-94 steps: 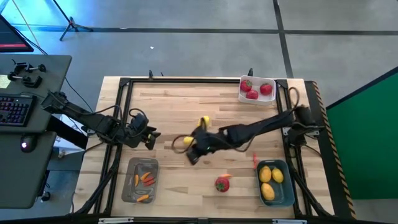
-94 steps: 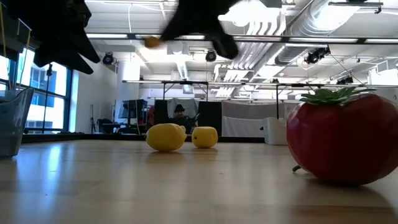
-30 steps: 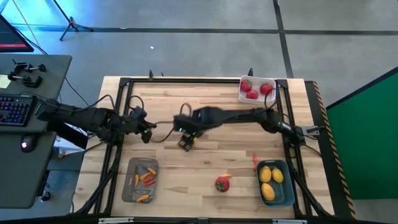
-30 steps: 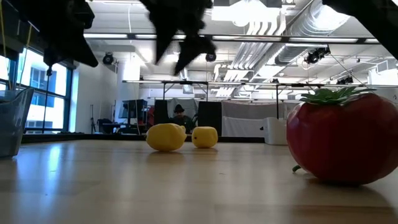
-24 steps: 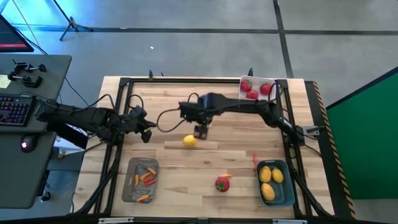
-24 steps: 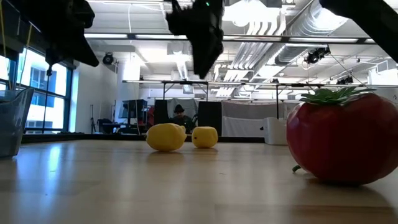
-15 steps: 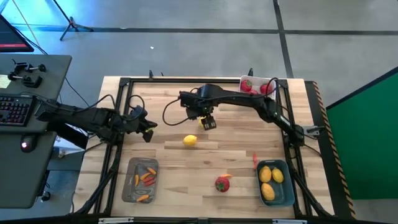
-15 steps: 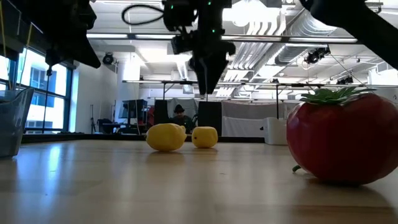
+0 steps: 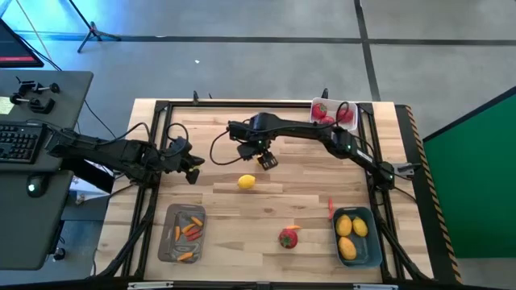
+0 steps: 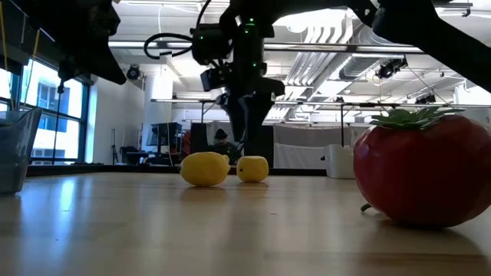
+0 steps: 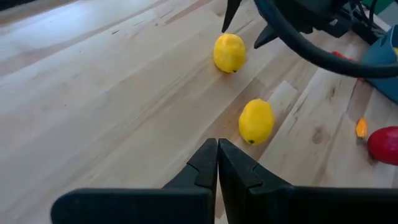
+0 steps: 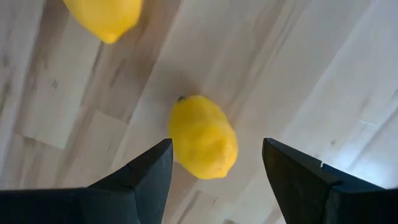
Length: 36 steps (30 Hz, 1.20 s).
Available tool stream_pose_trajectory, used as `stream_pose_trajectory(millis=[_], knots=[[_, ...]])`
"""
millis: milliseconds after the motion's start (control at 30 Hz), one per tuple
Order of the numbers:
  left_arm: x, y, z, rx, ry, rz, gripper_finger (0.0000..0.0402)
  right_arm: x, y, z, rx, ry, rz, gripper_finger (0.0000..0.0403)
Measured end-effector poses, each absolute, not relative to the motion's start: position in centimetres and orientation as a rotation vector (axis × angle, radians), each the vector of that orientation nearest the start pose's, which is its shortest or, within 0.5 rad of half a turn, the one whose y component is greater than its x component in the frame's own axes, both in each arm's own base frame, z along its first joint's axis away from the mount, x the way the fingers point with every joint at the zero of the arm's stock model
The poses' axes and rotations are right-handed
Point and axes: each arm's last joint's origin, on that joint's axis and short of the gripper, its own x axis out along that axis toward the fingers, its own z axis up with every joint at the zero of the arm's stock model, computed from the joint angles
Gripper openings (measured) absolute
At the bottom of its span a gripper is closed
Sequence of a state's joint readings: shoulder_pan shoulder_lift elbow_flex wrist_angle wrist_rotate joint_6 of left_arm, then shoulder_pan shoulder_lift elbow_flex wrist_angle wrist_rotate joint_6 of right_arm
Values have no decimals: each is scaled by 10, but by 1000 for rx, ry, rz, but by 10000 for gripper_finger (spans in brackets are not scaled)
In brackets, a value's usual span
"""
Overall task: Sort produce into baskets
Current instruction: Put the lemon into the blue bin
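Observation:
Two lemons lie on the bare wood mid-table: the nearer one [image 9: 247, 182] and a farther one [image 12: 203, 138]. My right gripper [image 12: 214, 168] hangs open above the farther lemon and points down, a finger on either side of it, touching nothing; it also shows in the high view [image 9: 267, 160]. My left gripper [image 11: 217, 165] is shut and holds nothing; it hovers at the table's left [image 9: 193, 171]. A red fruit [image 9: 288, 238] rests near the front edge. The blue basket [image 9: 368, 251] holds lemons, the white basket [image 9: 333, 127] red fruits, and the grey tray [image 9: 169, 242] peppers.
A small orange pepper [image 9: 293, 228] lies beside the red fruit, and a red pepper [image 9: 330, 207] lies next to the blue basket. A black frame rail [image 9: 242, 103] runs round the table. A desk with a keyboard [image 9: 20, 143] stands left of the table.
My right gripper has moved from over the nearer lemon toward the table's far edge and a little right, sunk lower and rolled about its pointing line, and opened. It now hangs over the farther lemon. Both lemons have stayed where they were.

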<state>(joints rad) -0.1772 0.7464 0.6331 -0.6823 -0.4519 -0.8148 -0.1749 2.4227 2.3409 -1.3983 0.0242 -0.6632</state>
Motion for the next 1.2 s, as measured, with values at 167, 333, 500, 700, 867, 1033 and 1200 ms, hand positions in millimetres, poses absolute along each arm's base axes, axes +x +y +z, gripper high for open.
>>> stream_pose_trajectory(millis=[167, 333, 500, 700, 867, 1033, 1200], knots=[[142, -13, 248, -470, 622, 510, 0, 473, -81, 206, -414, 1490, 355, 236], [142, -14, 247, -449, 644, 472, 0, 475, -84, 197, -415, 1515, 343, 236], [142, -14, 247, -444, 646, 468, 0, 474, -92, 196, -430, 1532, 302, 236], [142, -15, 247, -456, 660, 442, 0, 471, -101, 196, -383, 1527, 312, 236], [142, -15, 247, -468, 668, 425, 0, 470, -102, 196, -328, 1525, 326, 236], [142, -15, 247, -468, 669, 425, 0, 472, -102, 188, -323, 1530, 332, 236], [142, -15, 247, -468, 669, 425, 0, 467, -101, 171, -308, 1589, 352, 236]])
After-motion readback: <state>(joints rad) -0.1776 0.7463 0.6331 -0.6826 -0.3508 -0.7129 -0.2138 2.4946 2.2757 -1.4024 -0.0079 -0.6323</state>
